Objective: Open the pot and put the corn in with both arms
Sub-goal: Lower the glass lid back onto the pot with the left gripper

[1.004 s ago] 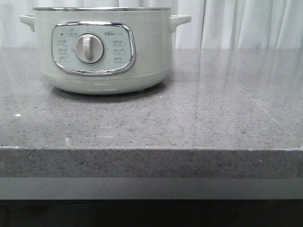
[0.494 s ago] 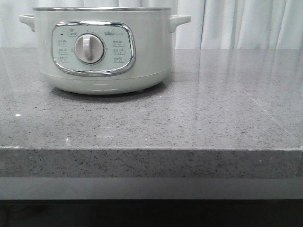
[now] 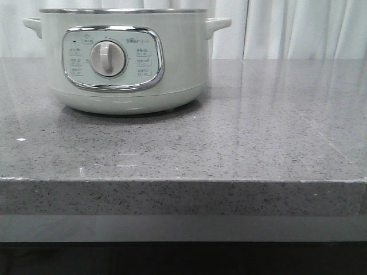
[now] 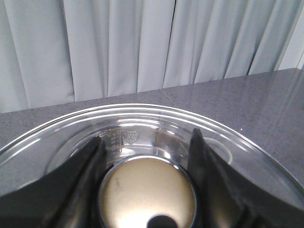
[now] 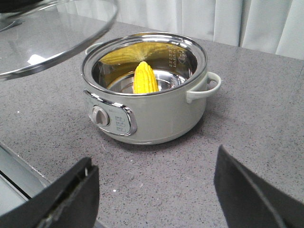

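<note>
The pot [image 5: 145, 90] is standing open on the grey worktop [image 5: 247, 142], in the upper middle of the right wrist frame and in the upper left of the front frame. The corn [image 5: 145, 78] is lying inside it, leaning against the steel wall. So the corn step looks done.

The left hand [image 4: 147, 190] is closing its two fingers [image 4: 83, 185] around the round knob [image 4: 148, 194] of the glass lid [image 4: 156, 123] and is holding it in the air; in the right wrist frame the lid is showing at the upper left, above and beside the pot.

The right hand [image 5: 154, 199] is standing wide open and is holding nothing.

The main risk, I think, is the lid. It is glass and heavy, and only the small smooth knob is carrying it. If the grip slips or the arm is tilting it much, it could swing, fall on the hard worktop and break, or strike the pot rim.
</note>
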`<action>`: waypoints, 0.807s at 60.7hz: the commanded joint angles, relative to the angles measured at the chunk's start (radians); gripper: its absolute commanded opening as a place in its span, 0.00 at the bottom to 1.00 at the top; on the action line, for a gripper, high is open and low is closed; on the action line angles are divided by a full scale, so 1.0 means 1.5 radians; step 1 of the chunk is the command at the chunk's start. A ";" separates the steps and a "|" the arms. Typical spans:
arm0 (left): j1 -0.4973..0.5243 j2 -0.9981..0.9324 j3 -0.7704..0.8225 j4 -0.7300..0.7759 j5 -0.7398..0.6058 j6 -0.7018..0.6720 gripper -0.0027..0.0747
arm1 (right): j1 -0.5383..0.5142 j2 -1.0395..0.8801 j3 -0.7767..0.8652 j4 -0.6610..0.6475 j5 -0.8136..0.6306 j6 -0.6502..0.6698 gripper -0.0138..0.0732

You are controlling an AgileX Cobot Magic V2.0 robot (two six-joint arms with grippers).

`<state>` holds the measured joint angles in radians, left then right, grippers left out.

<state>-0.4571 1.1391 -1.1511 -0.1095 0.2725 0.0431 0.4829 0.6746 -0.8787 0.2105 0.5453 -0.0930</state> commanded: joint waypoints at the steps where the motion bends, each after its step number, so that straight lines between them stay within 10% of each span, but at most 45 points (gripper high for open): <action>1: 0.000 0.041 -0.078 -0.010 -0.100 -0.004 0.32 | 0.000 -0.002 -0.017 0.007 -0.054 -0.001 0.77; 49: 0.000 0.342 -0.264 0.031 -0.147 -0.004 0.32 | 0.000 -0.002 -0.017 0.007 -0.054 -0.001 0.77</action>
<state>-0.4571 1.6982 -1.4973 -0.0637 0.2032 0.0431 0.4829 0.6746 -0.8787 0.2105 0.5453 -0.0930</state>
